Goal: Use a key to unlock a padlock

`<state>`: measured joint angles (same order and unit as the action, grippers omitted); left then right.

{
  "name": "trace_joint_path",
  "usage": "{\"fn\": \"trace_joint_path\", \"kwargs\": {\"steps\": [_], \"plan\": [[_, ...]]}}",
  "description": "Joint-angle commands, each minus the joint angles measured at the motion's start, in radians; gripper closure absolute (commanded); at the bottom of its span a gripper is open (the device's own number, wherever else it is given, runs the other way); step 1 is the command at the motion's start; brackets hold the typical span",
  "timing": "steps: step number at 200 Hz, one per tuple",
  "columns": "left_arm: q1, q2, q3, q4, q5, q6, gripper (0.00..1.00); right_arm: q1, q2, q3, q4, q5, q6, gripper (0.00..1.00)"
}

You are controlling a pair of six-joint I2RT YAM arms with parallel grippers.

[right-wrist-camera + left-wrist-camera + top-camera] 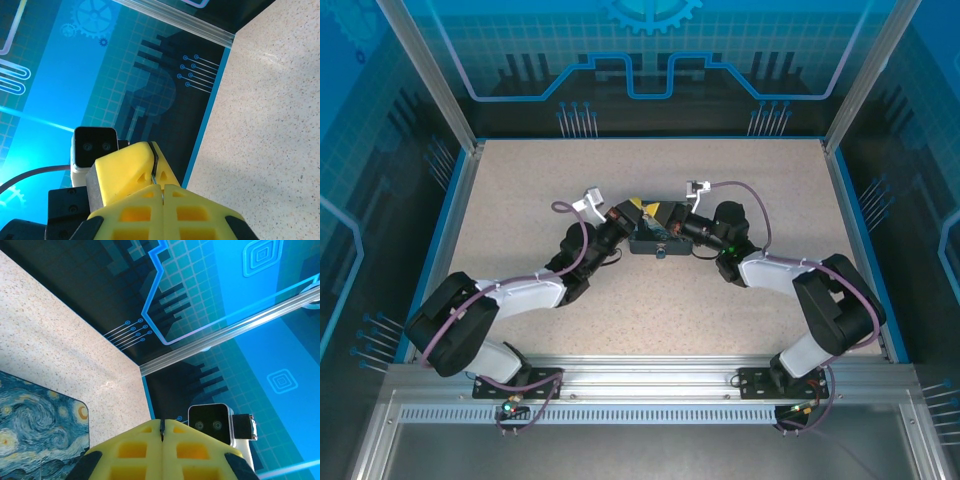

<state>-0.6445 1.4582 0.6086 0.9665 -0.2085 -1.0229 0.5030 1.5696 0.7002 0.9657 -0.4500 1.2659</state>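
Observation:
Both grippers meet tip to tip above a rectangular tin [648, 244] with a swirly blue-and-yellow lid [35, 435]. My left gripper [162, 429] is shut, and a thin dark metal edge shows in the seam between its yellow fingers [125, 170]. My right gripper [162, 192] is shut on a thin silvery bit of metal that runs out of the left jaws. I cannot tell whether this metal is the key or part of the padlock. From above, the left gripper [638, 208] and right gripper [672, 213] nearly touch. A small greyish thing [662, 254], possibly the padlock, sits at the tin's near wall.
The speckled table [720, 310] is ringed by a blue rim and aluminium posts [435, 80]. Each wrist camera faces the other: the right one [210, 422] and the left one [95, 147]. Cables loop off both wrists.

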Motion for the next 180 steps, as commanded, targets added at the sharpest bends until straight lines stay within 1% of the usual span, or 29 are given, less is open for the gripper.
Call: {"fn": "trace_joint_path", "kwargs": {"steps": [1,65,74,91,98,155,180], "plan": [[-0.01,-0.027,-0.028,0.018,-0.029,-0.006,1.0,-0.007,0.015,0.005,0.041,0.021,0.009,1.0],[-0.011,-0.011,-0.007,0.012,-0.02,-0.004,1.0,-0.004,0.017,0.004,0.047,-0.006,0.006,1.0],[-0.011,-0.01,-0.006,0.012,-0.021,-0.005,1.0,-0.004,0.017,0.004,0.044,-0.013,0.002,0.89],[-0.014,-0.008,-0.004,0.013,-0.026,-0.004,1.0,-0.004,0.013,0.004,0.043,-0.019,0.0,0.76],[-0.015,-0.008,-0.003,0.012,-0.029,-0.005,1.0,-0.003,0.013,0.004,0.041,-0.019,-0.002,0.72],[-0.021,-0.008,0.0,0.01,-0.05,-0.003,1.0,0.015,0.023,0.004,0.039,-0.019,-0.006,0.69],[-0.022,-0.007,0.002,0.013,-0.056,-0.003,1.0,0.02,0.027,-0.001,0.042,-0.019,-0.008,0.69]]}}
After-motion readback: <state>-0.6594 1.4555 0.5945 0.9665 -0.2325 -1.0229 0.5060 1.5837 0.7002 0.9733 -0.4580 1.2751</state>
